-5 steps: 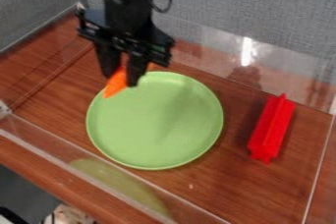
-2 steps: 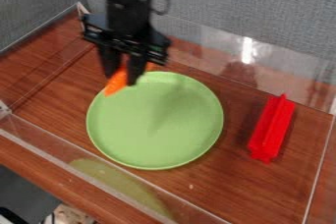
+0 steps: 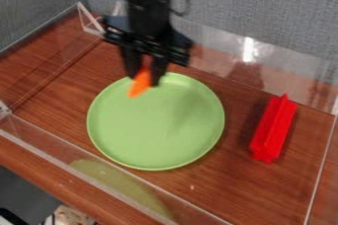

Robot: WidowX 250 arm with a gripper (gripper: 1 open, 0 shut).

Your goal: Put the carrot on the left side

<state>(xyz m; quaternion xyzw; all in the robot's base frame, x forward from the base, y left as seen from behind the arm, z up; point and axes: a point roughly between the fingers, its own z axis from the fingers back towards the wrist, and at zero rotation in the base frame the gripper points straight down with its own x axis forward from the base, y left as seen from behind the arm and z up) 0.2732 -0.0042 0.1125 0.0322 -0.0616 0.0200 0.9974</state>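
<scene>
A small orange carrot [image 3: 138, 85] hangs tilted just above the far rim of the round green plate [image 3: 158, 132], with my black gripper [image 3: 148, 73] shut on its upper end. The gripper points straight down from the dark arm over the plate's back edge. The fingers hide the carrot's top, so its stem tip does not show.
A red rectangular block [image 3: 274, 128] lies on the wooden table [image 3: 53, 81] right of the plate. Clear acrylic walls [image 3: 284, 56] ring the work area at the back, the right and the front. A grey panel stands behind.
The gripper has carried the carrot to the right, from above the plate's left rim to above its far middle rim. Plate and red block have stayed put.
</scene>
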